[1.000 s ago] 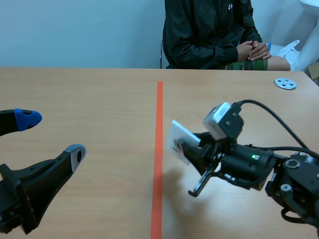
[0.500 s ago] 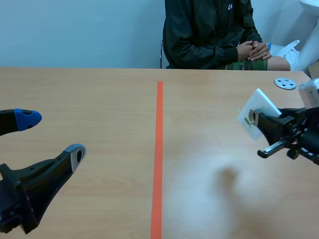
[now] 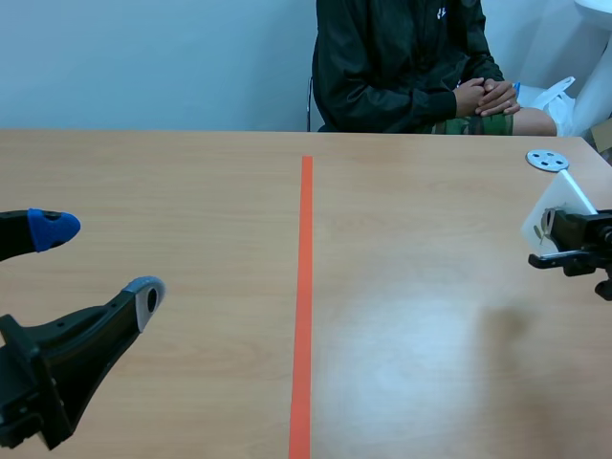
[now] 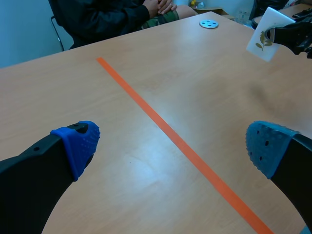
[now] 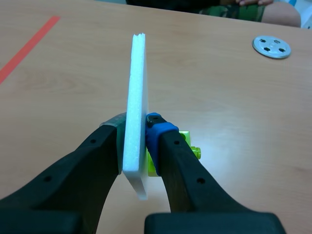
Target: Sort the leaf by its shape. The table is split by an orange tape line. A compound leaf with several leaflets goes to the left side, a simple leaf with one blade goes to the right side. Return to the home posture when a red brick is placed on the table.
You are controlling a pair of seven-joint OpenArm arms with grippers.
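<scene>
A white foam card (image 3: 559, 206) with a small leaf picture (image 4: 265, 40) hangs above the table's right side, near the right edge. My right gripper (image 3: 549, 234) is shut on it; in the right wrist view the card (image 5: 136, 92) stands edge-on, pressed between the two fingers of the right gripper (image 5: 137, 134). The leaf's shape is too small to tell. My left gripper (image 3: 100, 260) stays low at the near left, open and holding nothing, and the left wrist view shows its blue pads (image 4: 80, 144) wide apart over bare table.
The orange tape line (image 3: 305, 287) runs down the table's middle. A round metal disc (image 3: 547, 160) lies at the far right. A small lime-green block (image 5: 187, 145) shows just under the right gripper. A person (image 3: 402, 57) sits across the table, hands clasped (image 3: 488, 96).
The right arm has carried the card from beside the tape line far out to the table's right side. The left arm has kept still.
</scene>
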